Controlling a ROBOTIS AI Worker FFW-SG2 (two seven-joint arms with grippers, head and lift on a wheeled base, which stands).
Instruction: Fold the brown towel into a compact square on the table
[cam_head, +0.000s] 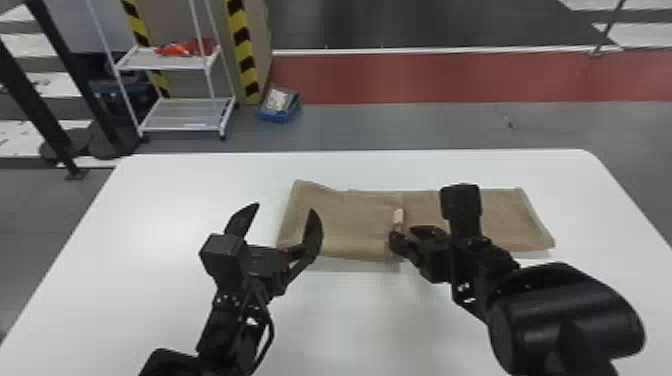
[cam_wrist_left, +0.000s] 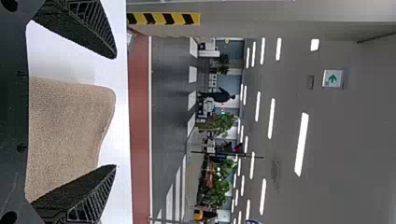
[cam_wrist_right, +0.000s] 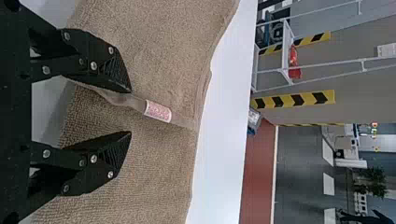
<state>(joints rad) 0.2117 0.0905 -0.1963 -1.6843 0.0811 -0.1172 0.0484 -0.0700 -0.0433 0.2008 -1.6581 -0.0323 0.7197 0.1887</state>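
The brown towel (cam_head: 345, 220) lies as a wide folded strip across the table, its left part folded over with an edge and a pale tag near the middle. My left gripper (cam_head: 285, 215) stands open at the towel's left end. In the left wrist view the towel (cam_wrist_left: 70, 126) shows behind the open left gripper (cam_wrist_left: 116, 112). Over the strip's middle is my right gripper (cam_head: 422, 212). In the right wrist view the right gripper (cam_wrist_right: 130, 112) is partly open, with the towel's edge between its fingers and the tag (cam_wrist_right: 158, 111) beyond the fingertips.
The white table (cam_head: 150, 210) extends around the towel, its far edge beyond it. Behind stand a white wheeled rack (cam_head: 185, 112) and a striped post (cam_head: 245, 55), with a blue bin (cam_head: 279, 104) on the floor.
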